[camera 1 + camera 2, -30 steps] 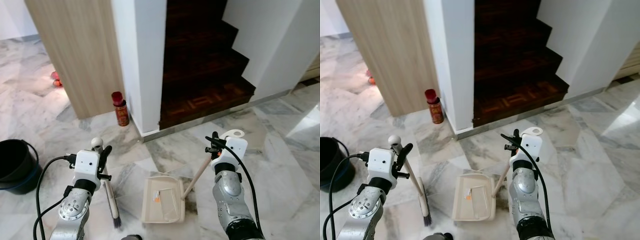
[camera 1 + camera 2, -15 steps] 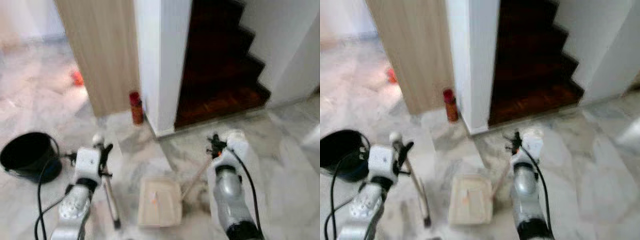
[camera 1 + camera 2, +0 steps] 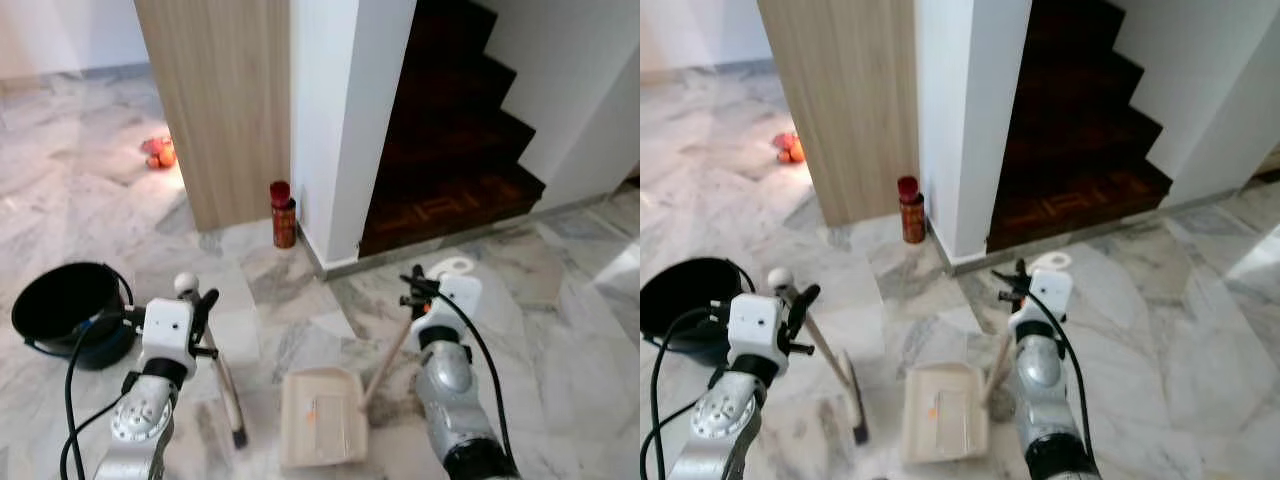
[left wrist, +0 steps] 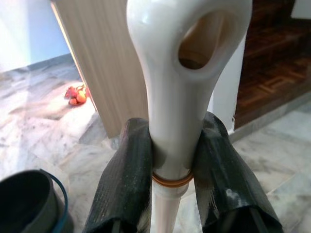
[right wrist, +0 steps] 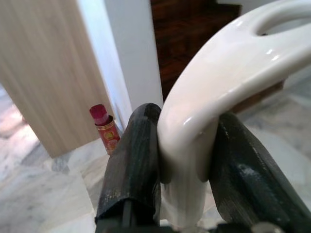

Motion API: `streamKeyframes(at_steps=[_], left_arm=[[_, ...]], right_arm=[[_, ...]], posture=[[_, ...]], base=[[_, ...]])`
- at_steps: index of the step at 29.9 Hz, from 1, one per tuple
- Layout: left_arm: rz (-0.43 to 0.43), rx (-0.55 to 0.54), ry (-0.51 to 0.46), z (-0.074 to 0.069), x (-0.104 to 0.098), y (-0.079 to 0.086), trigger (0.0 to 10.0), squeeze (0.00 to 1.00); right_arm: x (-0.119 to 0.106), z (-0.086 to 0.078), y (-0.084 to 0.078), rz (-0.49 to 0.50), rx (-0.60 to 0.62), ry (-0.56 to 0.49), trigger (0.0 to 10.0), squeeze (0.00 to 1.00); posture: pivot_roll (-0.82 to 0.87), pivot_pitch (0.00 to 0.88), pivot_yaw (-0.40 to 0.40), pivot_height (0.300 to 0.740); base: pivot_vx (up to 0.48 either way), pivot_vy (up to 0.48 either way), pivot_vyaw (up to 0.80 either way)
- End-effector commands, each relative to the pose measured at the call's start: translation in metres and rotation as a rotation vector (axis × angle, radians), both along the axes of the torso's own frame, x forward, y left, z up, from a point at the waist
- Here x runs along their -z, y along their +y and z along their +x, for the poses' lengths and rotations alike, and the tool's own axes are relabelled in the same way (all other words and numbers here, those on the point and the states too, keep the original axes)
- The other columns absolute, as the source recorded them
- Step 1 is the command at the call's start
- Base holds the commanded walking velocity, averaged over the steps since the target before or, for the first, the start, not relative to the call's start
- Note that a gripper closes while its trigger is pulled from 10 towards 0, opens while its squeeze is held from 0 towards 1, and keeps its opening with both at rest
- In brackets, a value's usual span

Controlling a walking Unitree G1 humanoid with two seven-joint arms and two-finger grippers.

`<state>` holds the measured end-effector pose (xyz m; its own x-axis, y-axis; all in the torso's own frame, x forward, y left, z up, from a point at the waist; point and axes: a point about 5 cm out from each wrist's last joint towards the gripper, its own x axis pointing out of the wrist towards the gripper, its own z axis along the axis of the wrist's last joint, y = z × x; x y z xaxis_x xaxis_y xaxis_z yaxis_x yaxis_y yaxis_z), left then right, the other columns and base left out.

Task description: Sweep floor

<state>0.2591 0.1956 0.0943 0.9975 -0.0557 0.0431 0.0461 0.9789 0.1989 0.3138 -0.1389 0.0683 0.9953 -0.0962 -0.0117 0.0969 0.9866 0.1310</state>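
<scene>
A cream broom (image 3: 218, 372) stands slanted on the marble floor, its dark bristles (image 3: 238, 436) touching down at the lower left. My left gripper (image 4: 170, 160) is shut on the broom's white handle just below its looped end. A cream dustpan (image 3: 320, 428) lies flat on the floor between my arms, with a small orange scrap (image 3: 311, 412) inside. Its long handle (image 3: 388, 356) rises to the right, where my right gripper (image 5: 187, 160) is shut on the white looped top.
A black bucket (image 3: 62, 308) sits on the floor at the left. A red can (image 3: 283, 215) stands by the white pillar (image 3: 345, 120). Dark wooden stairs (image 3: 450, 150) climb behind it. Orange things (image 3: 158, 153) lie far left beside a wood panel (image 3: 215, 100).
The camera has swung, so the whole scene has shifted right and the bucket shows more fully. Both grippers hold the broom and dustpan as before.
</scene>
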Motion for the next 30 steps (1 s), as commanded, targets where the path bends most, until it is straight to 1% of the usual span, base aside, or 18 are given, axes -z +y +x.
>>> streamKeyframes(at_steps=[1,12,17,21,30], left_arm=[[0.0,0.013,-0.033,0.0024,-0.008,-0.0028,10.0,0.0],[0.0,0.015,-0.032,0.0022,-0.0078,-0.0029,10.0,0.0],[0.0,0.018,-0.032,0.0023,-0.0077,-0.0034,10.0,0.0],[0.001,0.021,-0.032,0.0019,-0.0075,-0.0035,10.0,0.0],[0.0,0.023,-0.029,0.0015,-0.0068,-0.0043,10.0,0.0]], right_arm=[[-0.007,0.0027,-0.0051,0.013,0.021,-0.032,10.0,0.0],[-0.0069,0.0027,-0.0045,0.01,0.013,-0.03,10.0,0.0],[-0.008,0.0028,-0.0035,-0.012,0.006,-0.038,10.0,0.0],[-0.008,0.0027,-0.0025,-0.016,0.007,-0.04,10.0,0.0],[-0.0088,0.0035,-0.0015,-0.012,0.002,-0.041,10.0,0.0]], posture=[[0.2,0.046,-0.009,0.74],[0.2,0.044,-0.01,0.74],[0.2,0.037,-0.007,0.74],[0.21,0.03,-0.007,0.74],[0.21,0.022,-0.007,0.74]], base=[[0.0,0.48,0.0],[0.0,0.48,0.0],[0.0,0.48,0.0],[0.0,0.377,0.54],[0.0,0.361,0.75]])
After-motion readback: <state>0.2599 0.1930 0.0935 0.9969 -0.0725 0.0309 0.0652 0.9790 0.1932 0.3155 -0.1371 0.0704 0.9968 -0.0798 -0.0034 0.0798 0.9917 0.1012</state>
